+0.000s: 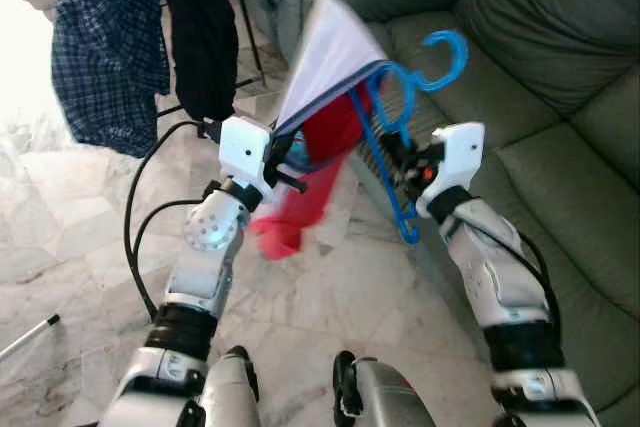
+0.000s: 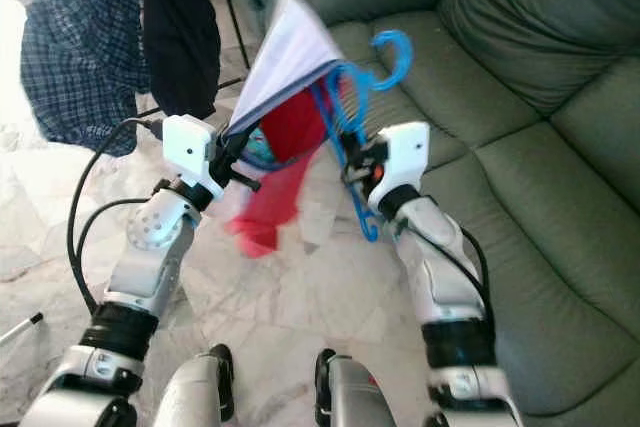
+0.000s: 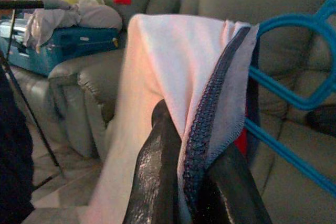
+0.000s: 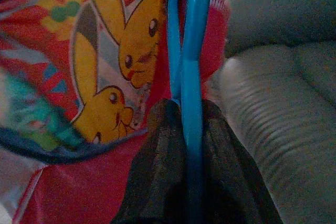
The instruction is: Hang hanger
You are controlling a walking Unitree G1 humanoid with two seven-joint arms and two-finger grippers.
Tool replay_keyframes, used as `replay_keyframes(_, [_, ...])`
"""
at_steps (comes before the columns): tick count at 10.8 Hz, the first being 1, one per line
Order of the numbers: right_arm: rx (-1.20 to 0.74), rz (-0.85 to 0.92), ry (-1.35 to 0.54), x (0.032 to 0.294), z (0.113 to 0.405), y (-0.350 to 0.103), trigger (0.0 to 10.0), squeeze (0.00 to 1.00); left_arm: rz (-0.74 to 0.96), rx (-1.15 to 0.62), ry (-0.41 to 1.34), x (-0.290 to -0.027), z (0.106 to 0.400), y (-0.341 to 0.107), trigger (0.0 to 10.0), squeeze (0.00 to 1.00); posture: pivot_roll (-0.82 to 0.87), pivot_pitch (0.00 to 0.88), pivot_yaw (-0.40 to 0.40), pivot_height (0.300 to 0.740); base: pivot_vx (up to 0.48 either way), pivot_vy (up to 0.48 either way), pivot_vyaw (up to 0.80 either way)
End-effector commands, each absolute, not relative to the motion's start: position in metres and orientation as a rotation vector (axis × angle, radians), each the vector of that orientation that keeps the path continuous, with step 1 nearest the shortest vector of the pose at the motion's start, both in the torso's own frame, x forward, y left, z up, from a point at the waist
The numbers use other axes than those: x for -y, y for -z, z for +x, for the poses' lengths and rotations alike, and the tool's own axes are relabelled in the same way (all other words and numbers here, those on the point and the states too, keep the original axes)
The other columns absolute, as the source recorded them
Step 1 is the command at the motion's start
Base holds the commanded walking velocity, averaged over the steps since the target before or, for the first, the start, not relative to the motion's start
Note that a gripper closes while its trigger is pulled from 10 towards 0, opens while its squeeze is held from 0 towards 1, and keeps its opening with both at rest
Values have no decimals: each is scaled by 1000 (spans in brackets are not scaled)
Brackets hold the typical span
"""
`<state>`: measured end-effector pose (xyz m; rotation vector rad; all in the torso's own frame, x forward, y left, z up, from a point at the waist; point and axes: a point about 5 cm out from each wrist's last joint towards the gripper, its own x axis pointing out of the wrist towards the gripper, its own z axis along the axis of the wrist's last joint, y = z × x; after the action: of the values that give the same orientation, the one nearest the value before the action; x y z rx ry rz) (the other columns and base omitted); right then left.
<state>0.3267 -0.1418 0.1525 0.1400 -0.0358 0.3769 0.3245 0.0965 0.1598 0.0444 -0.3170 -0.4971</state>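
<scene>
The blue hanger (image 1: 400, 117) is hanging in the air above the marble floor (image 1: 70, 247), in front of the green sofa (image 1: 560, 147), with its hook pointing up and a red printed garment (image 1: 310, 177) draped partly over it. The right pincer (image 4: 184, 114) is pinching the hanger's blue bar, its fingers pressing together around the plastic. The left pincer (image 3: 184, 182) is gripping the garment's white, blue-stitched edge (image 3: 210, 114), lifting the cloth clear. The likely trouble from here: the garment is sitting loosely and could be sliding off the hanger if the two arms pull apart, or the thin bar could be twisting in the narrow grip. The drying rack (image 1: 240, 27), holding a plaid shirt (image 1: 105, 47) and a dark garment (image 1: 200, 27), is standing well away behind.
</scene>
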Motion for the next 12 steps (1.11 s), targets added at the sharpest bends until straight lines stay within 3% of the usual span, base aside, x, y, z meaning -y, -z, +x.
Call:
replay_keyframes(1, [66, 208, -281, 153, 334, -163, 10000, 0, 25, 309, 535, -91, 318, -157, 0, 0, -16, 198, -1, 740, 0, 0, 0])
replay_keyframes(5, [157, 452, -56, 176, 357, -187, 10000, 0, -6, 285, 617, -73, 308, -151, 0, 0, -19, 198, -6, 740, 0, 0, 0])
replay_keyframes(6, [185, 459, -74, 175, 362, -195, 10000, 0, -13, 274, 651, -69, 304, -149, 0, 0, -17, 198, -8, 740, 0, 0, 0])
replay_keyframes(10, [205, 305, -172, 158, 359, -195, 10000, 0, -10, 278, 658, -63, 302, -151, 0, 0, -21, 200, -13, 740, 0, 0, 0])
replay_keyframes(12, [293, 149, -279, 145, 352, -198, 10000, 0, -20, 259, 717, -59, 297, -149, 0, 0, -19, 198, -15, 740, 0, 0, 0])
